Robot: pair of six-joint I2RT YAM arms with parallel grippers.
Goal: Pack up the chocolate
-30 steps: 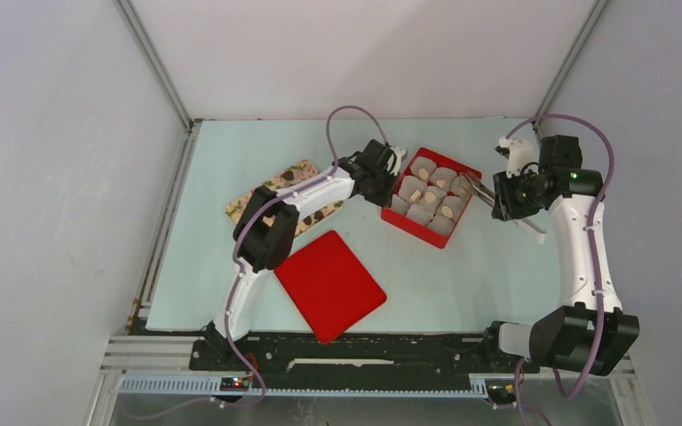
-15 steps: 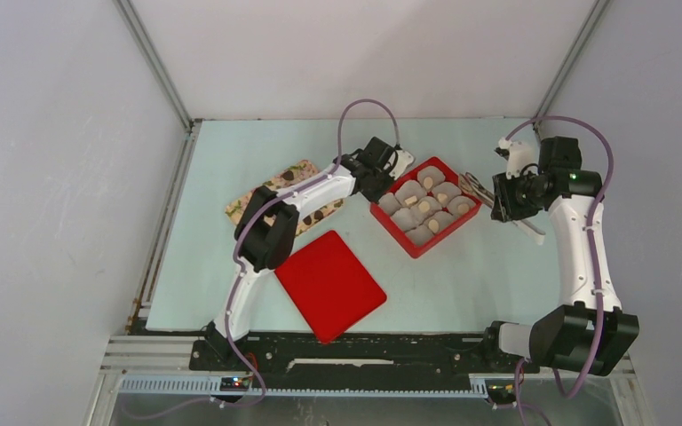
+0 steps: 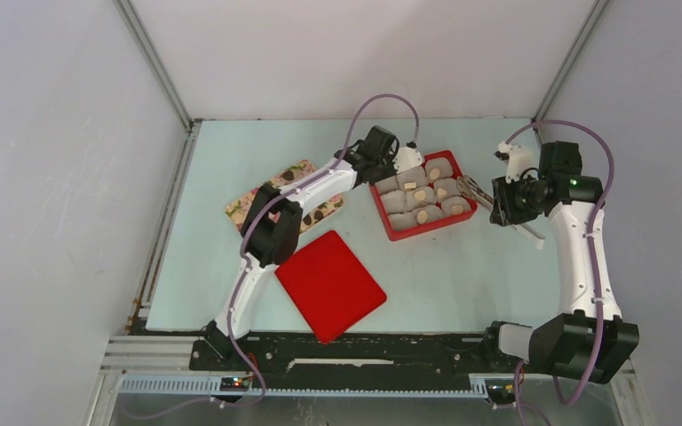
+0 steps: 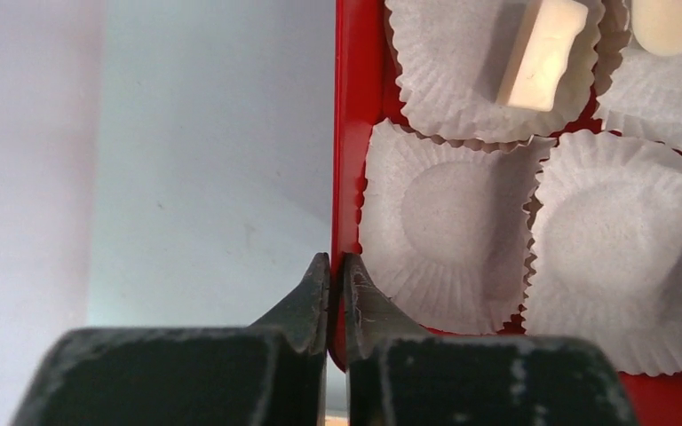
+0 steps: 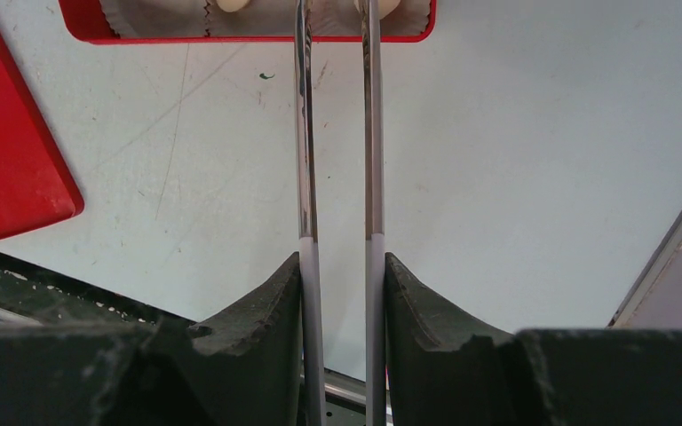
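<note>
the left gripper [image 3: 398, 161] is pinched narrow on the wall of the red box [image 3: 424, 232]; in the left wrist view its fingers [image 4: 313, 297] meet with the red wall [image 4: 348, 133] between them. the box sits far out on the table [image 3: 462, 275], filled with white paper cups [image 4: 448, 222]. pale chocolate [image 3: 422, 193] lies in several cups, one piece to a cup, while the two cups nearest the left fingers hold nothing. more chocolate, dark lumps, lies on the flowered tray [image 3: 265, 190] to the left of the box, partly hidden under the left arm. the right gripper [image 3: 498, 197] is closed on metal tongs [image 3: 473, 185], whose two thin arms [image 5: 305, 133] stand slightly apart and reach over the rim of the box [image 5: 249, 37]; their tips are cut off in the right wrist view. a flat red lid [image 3: 330, 284] lies nearer the bases, apart from the box.
</note>
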